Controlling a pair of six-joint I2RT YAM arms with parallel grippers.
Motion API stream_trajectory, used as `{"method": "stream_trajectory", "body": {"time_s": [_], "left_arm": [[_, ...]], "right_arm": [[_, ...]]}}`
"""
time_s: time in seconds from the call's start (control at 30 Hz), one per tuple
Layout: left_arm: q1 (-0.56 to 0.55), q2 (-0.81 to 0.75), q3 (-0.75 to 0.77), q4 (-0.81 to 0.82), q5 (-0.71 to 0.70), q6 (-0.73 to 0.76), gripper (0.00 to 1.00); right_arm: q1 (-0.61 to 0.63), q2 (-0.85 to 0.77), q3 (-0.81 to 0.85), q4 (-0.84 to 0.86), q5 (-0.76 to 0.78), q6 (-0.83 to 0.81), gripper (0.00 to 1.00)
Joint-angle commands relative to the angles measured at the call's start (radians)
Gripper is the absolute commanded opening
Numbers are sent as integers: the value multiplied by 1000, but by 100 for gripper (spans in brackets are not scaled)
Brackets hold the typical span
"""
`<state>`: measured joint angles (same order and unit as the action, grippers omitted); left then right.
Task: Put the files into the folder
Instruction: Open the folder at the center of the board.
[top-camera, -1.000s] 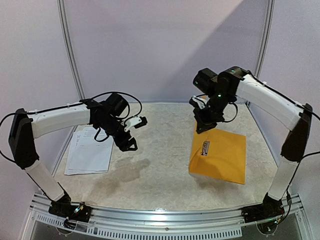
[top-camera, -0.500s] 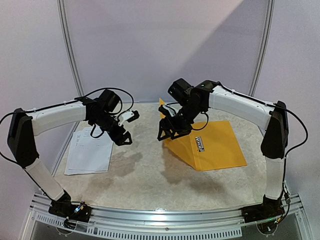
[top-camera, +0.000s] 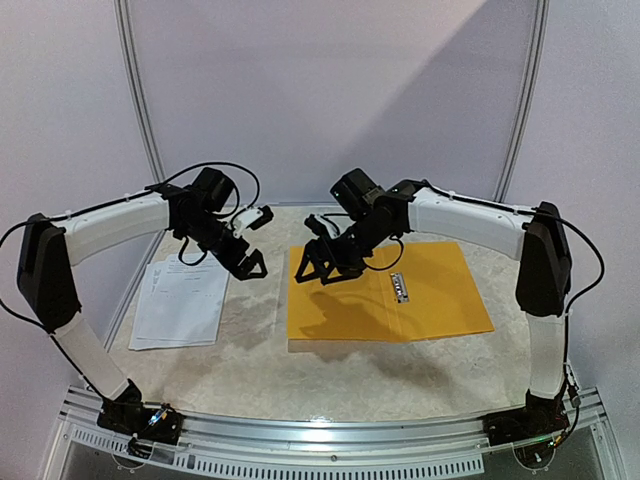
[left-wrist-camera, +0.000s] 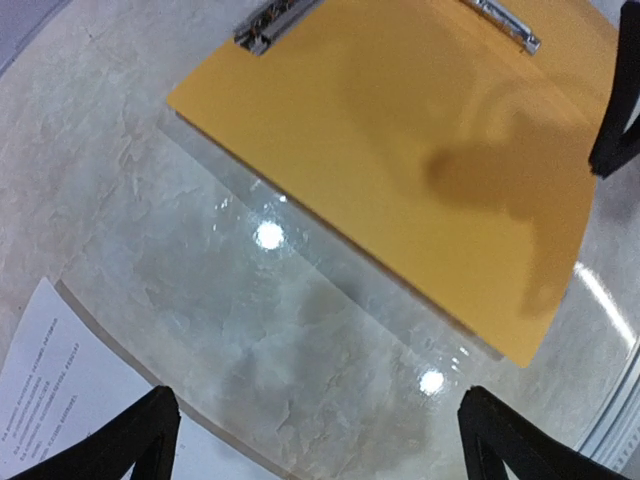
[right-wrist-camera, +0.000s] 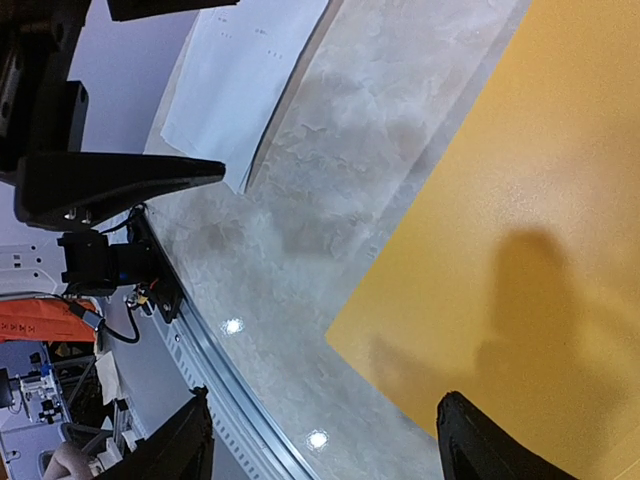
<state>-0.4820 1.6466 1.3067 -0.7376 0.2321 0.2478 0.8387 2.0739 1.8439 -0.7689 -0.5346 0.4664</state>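
Since a moment ago the flat orange-yellow plastic folder (top-camera: 385, 297) has swung fully open: half a second back its left cover stood tilted up under my right gripper, and now both halves lie flat on the pale marbled tabletop (top-camera: 250, 370), spreading from the middle toward the right edge. My left arm has stayed nearly in place over that time.

Starting at the left edge, the white paper sheets printed with small black text (top-camera: 182, 302) lie flat in a loose stack, well apart from the folder, with bare table between them. My left wrist view catches only one corner of them (left-wrist-camera: 45, 385).

My left gripper (top-camera: 247, 262) hangs above the table between the sheets and the folder's left cover, its two dark fingers (left-wrist-camera: 120, 440) spread wide with nothing between them.

Next comes the folder's left cover, orange-yellow and crossed by arm shadows. My right gripper (top-camera: 322, 268) hovers over its far part, fingers (right-wrist-camera: 165, 460) spread apart and holding nothing; I cannot tell whether it touches the cover.

Along the folder's middle sits a small metal clip (top-camera: 400, 289), with the right cover lying flat beyond it.
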Motion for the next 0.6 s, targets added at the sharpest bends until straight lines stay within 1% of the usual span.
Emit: {"method": "stream_trajectory", "body": {"time_s": [0.0,0.03,0.1,0.2,0.3,0.37,0.47,0.57], "left_arm": [[13,89,101,-68,100,-76,100],[12,104,116,-76,115,-79,100],[10,134,130,-85,124,-85,98],[8,170,130,-86,104,-98,96],[7,187,113,-73,101,-92,94],[6,197,103,-56,98,-91,93],[3,221,100,-50,104,-94,93],[-3,248,93,-44,98,-100,92]], "right_arm": [[-33,-23,-30,29,73,28,78],[-55,-45,-54,30,113,46,77],[-109,-106,-162,49,194,92,76],[-207,-206,-332,88,294,165,69],[-289,-270,-466,157,310,194,61],[-318,-284,-488,161,319,190,59],[-332,-256,-475,138,335,170,55],[-337,-203,-471,137,310,163,48]]}}
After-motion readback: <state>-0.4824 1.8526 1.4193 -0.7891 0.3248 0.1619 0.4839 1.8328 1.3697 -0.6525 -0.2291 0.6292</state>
